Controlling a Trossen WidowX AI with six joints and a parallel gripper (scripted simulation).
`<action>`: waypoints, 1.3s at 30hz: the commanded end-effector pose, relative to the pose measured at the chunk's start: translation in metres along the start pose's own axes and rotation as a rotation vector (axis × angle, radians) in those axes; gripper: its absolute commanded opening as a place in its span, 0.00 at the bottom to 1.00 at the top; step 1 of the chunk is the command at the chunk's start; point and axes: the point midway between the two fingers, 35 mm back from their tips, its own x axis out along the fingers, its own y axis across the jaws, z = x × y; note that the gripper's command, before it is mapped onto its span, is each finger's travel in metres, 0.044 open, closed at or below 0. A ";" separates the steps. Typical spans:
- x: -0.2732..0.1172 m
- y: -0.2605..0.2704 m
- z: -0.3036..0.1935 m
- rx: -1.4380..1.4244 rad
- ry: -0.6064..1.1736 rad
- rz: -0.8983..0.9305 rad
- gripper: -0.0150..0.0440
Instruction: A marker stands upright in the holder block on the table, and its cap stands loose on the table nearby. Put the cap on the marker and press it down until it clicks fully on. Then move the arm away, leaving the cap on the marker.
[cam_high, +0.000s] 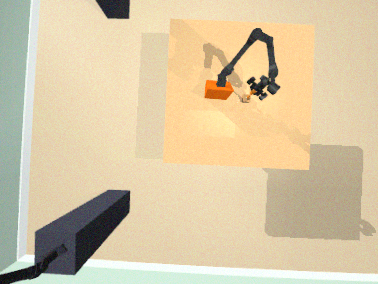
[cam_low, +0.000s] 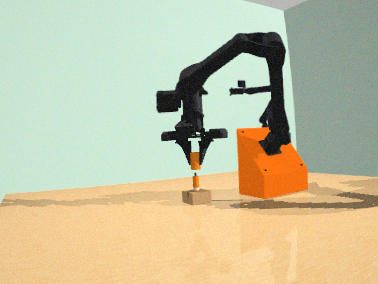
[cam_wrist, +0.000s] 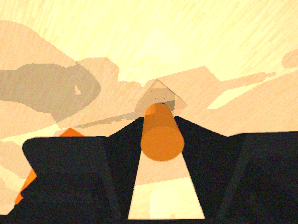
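Observation:
My gripper (cam_low: 195, 163) (cam_wrist: 158, 121) is shut on the orange cap (cam_low: 195, 156) (cam_wrist: 162, 143), which hangs upright between the fingertips. In the exterior view the marker (cam_low: 196, 182) stands upright, orange with a dark tip, in the brown holder block (cam_low: 196, 198) (cam_high: 245, 100) (cam_wrist: 149, 101). There the cap is straight above the marker, with a small gap between the cap's lower end and the tip. In the wrist view the cap covers part of the block, and the marker cannot be made out behind it.
The arm's orange base (cam_high: 218, 90) (cam_low: 272, 172) stands on the table (cam_high: 190, 150) (cam_low: 100, 240), beside the holder block. A long dark beam (cam_high: 85, 232) lies off the table at the lower left in the top view. Arm shadows cross the table.

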 end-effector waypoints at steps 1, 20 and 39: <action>-0.006 -0.007 -0.013 -0.007 -0.006 0.003 0.25; 0.009 -0.010 -0.017 -0.008 -0.008 0.005 0.25; 0.040 -0.009 -0.017 -0.008 -0.009 0.006 0.25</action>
